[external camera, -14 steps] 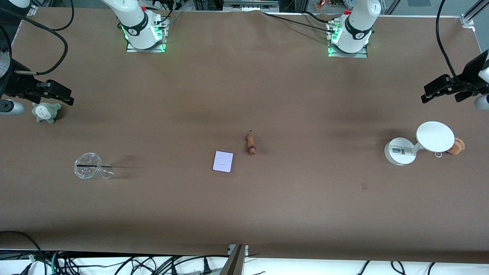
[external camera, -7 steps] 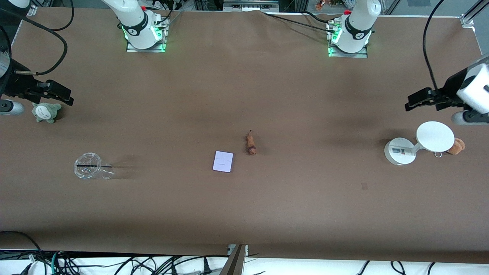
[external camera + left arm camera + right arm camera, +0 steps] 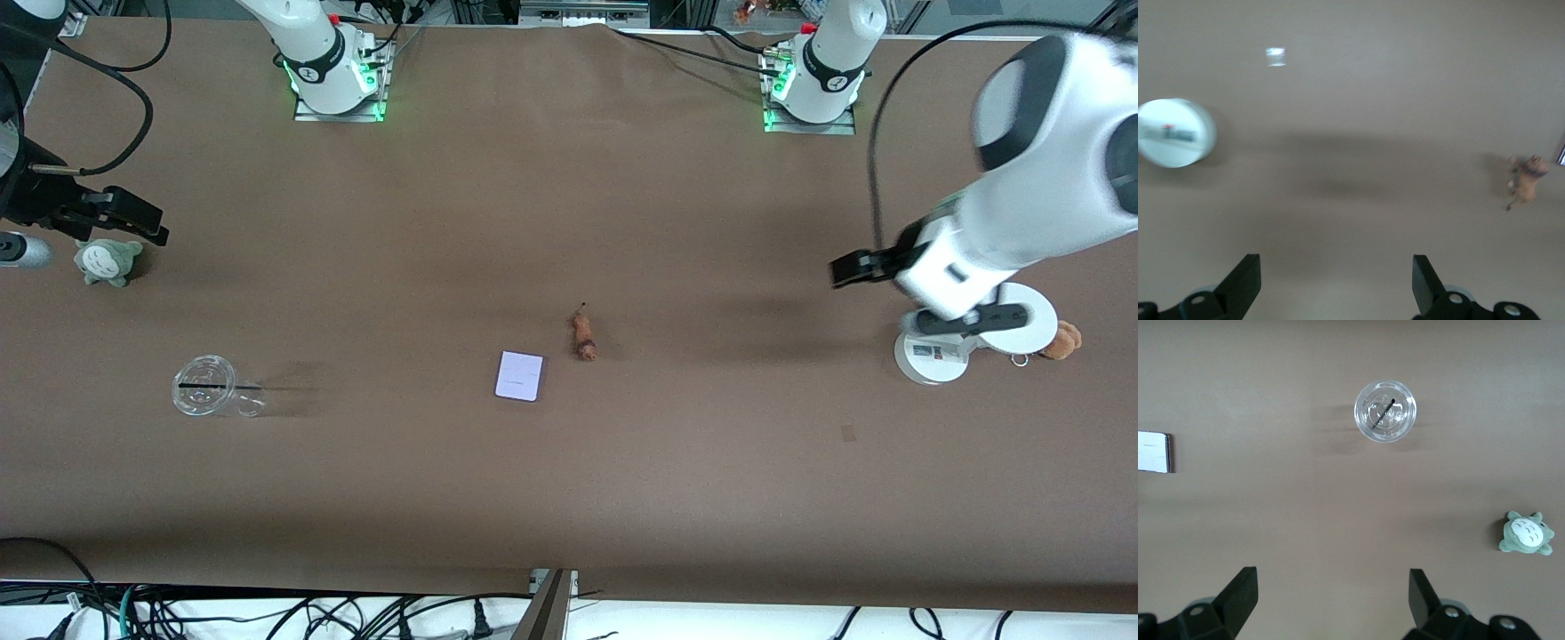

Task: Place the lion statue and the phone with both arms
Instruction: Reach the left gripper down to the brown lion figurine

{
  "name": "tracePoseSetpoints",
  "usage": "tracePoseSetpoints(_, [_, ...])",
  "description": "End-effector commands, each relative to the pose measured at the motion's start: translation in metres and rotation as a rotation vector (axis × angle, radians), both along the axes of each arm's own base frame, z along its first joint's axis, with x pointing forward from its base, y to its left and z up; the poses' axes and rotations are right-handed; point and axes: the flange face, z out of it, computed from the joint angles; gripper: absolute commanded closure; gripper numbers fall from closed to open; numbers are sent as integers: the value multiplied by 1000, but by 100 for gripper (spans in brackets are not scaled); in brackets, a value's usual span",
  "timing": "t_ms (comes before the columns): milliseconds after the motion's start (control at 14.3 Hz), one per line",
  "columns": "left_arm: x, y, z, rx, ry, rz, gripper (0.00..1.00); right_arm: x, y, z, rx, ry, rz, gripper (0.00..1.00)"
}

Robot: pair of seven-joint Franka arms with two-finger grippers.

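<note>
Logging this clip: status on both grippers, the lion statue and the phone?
Left gripper open, over bare table beside white stand. Right gripper open, above grey-green plush. Lion statue, phone mid-table, untouched. Nothing blocking.

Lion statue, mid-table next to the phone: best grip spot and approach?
Probably the torso of the lion statue, taken from straight above. It lies flat on the table, long and thin, thin tail end toward the bases, darker end toward the camera, so the fingers should close across its narrow width. The phone lies apart, leaving room. The left gripper is open, over bare table.
</note>
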Motion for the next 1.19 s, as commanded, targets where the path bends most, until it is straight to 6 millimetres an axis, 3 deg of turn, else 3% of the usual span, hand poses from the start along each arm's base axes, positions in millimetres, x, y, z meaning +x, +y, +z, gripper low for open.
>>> tracePoseSetpoints(0, [32, -69, -44, 4, -13, 32, 0, 2, -2, 5, 6, -1, 2, 0])
tracePoseSetpoints(140, [30, -116, -66, 9, -40, 105, 0, 2, -3, 5, 6, -3, 1, 0])
tracePoseSetpoints(349, [19, -192, -115, -26, -76, 181, 0, 2, -4, 5, 6, -3, -1, 0])
tracePoseSetpoints(489, [3, -246, -150, -41, -109, 214, 0, 2, -5, 5, 8, -3, -2, 0])
tracePoseSetpoints(629, [-10, -288, -184, -70, -155, 278, 0, 2, -5, 5, 8, -4, -4, 0])
tracePoseSetpoints(909, [-27, -323, -236, -84, -182, 323, 0, 2, -5, 5, 6, -4, -1, 0])
tracePoseSetpoints(1118, [-35, -331, -258, -63, -177, 311, 0, 6, -4, -4, 6, 13, 4, 0])
